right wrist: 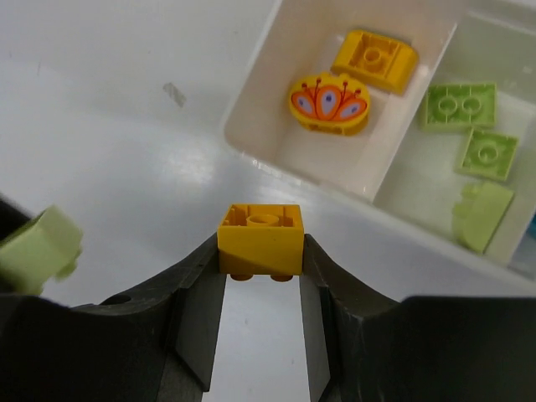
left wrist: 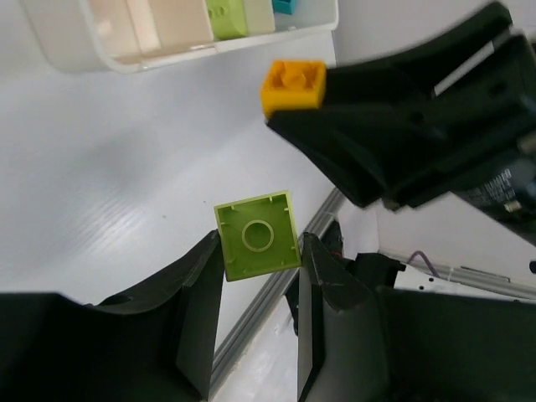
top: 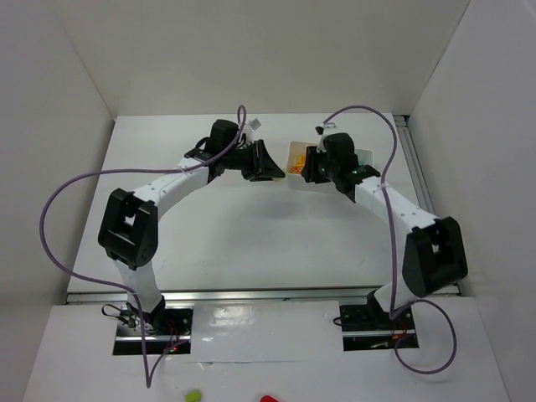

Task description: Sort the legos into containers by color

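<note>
My left gripper (left wrist: 260, 249) is shut on a lime green lego (left wrist: 255, 239), held above the table. My right gripper (right wrist: 261, 251) is shut on an orange lego (right wrist: 261, 237), also in the air. The two grippers face each other closely in the top view, left (top: 270, 167) and right (top: 311, 165). The left wrist view shows the orange lego (left wrist: 293, 85) at the right gripper's tips. The white tray (right wrist: 249, 71) lies just beyond. One compartment holds an orange brick (right wrist: 374, 60) and an orange patterned piece (right wrist: 329, 104). The adjoining one holds three lime green legos (right wrist: 457, 105).
In the left wrist view the tray (left wrist: 167, 60) shows lime green (left wrist: 224, 17) and cyan (left wrist: 283, 5) pieces. A metal rail (left wrist: 276, 285) runs along the table's near edge. White walls enclose the table (top: 251, 226) at the back and sides.
</note>
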### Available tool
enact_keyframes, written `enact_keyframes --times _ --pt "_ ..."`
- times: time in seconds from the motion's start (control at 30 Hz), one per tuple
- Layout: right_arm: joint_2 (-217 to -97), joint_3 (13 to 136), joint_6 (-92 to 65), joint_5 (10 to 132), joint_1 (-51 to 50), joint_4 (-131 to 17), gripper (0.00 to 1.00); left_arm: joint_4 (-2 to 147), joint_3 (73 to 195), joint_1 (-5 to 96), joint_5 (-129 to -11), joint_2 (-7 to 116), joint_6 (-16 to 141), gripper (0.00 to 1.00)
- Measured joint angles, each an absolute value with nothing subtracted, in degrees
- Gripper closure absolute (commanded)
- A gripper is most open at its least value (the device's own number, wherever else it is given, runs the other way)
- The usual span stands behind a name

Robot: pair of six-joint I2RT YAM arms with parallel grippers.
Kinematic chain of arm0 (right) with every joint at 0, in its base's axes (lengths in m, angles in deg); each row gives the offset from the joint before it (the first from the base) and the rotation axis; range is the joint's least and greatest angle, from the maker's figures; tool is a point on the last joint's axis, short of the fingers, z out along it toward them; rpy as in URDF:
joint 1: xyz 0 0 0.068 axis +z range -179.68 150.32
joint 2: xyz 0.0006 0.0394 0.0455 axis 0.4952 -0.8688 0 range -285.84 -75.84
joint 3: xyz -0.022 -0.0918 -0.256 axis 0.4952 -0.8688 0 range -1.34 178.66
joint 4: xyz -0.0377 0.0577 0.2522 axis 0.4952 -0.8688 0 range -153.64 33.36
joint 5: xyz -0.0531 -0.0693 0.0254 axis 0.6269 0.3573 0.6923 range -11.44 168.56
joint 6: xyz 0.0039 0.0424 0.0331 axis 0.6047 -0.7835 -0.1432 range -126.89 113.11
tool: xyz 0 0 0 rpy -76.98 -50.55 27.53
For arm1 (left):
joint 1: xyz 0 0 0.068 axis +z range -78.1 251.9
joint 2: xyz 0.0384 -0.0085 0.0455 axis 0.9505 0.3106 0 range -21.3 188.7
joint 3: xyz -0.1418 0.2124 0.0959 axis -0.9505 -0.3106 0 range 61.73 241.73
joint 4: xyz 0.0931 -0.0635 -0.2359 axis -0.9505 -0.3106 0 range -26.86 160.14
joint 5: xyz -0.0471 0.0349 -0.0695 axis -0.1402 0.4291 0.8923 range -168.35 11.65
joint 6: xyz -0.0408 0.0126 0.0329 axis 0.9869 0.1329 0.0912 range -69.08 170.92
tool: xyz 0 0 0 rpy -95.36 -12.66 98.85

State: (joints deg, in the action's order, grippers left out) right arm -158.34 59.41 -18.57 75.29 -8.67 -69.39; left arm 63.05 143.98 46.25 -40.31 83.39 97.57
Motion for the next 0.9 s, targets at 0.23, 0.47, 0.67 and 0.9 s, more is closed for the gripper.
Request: enact_keyframes --times 0.23,0.47,0.67,0.9 --pt "-174.29 70.73 -18.92 78.13 -9.39 -66.11 0.29 59.33 142.39 46.65 -45.71 78.99 94.54 1.0" --pt "-174.88 76.09 -19.27 83.51 -11.73 -66.99 0.27 58.41 142.52 46.47 -46.58 78.21 94.14 1.0" --pt "-157.64 65.55 -23.84 90.72 -18.37 -70.61 0.22 57.95 155.55 42.84 -45.79 87.58 94.19 1.0" --pt "-144.28 64.59 -27.12 98.06 -20.38 -77.32 0.08 55.99 183.02 37.25 -45.33 107.74 93.42 1.0"
